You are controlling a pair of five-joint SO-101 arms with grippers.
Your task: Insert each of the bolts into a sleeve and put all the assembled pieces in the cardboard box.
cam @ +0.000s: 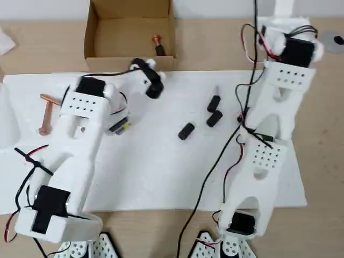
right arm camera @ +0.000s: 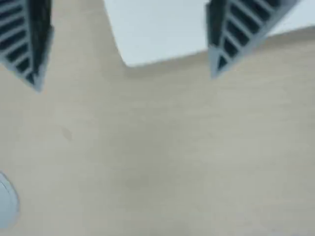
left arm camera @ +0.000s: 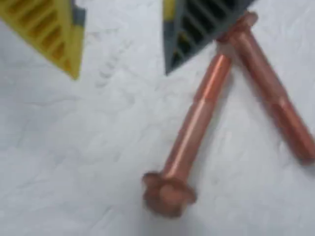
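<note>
Left claw [left arm camera: 120, 69] spread wide, ribbed tips, one yellow and one dark grey, low over the white sheet [cam: 161, 177]. Just beside one tip lie two copper bolts [left arm camera: 197, 128], smooth shanks meeting in a V, flanged heads, near the bench's [cam: 322, 161] left edge. Whether that tip touches a bolt is hard to say. Open sheet mid-bench, grainy and foam-like, with three stubby black sleeves [cam: 214, 118] lying loose. Right claw [right arm camera: 125, 78] spread too, pinching nothing, over bare pale wood off the sheet's rounded corner, a grey disc [right arm camera: 5, 204] near. Cardboard box [cam: 91, 37] at the far edge, one assembled piece [cam: 157, 45] inside.
</note>
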